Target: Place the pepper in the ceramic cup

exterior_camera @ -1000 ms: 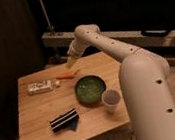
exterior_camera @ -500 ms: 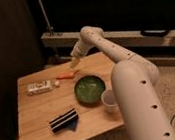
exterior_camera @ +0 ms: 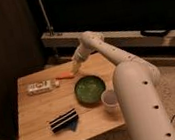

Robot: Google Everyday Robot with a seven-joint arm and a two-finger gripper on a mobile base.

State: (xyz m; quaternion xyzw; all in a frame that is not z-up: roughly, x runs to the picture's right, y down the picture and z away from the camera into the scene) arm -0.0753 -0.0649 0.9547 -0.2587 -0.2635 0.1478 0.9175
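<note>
The orange-red pepper (exterior_camera: 64, 75) lies on the wooden table (exterior_camera: 37, 111) near its far edge. My gripper (exterior_camera: 75, 66) hangs just to its right and slightly above it, pointing down at the tabletop. It is open and holds nothing. The small white ceramic cup (exterior_camera: 108, 100) stands upright near the table's right front, partly behind my arm (exterior_camera: 135, 91). The cup sits in front and to the right of the green dish.
A round green dish (exterior_camera: 90, 90) sits between the pepper and the cup. A clear bottle with a white label lies left of the pepper. A black striped object (exterior_camera: 63, 121) rests near the front edge. A dark cabinet stands left, with shelving behind.
The gripper has dropped a little toward the tabletop beside the pepper. The thick lower part of the arm has swung left in view, closer to the cup. The objects have not moved.
</note>
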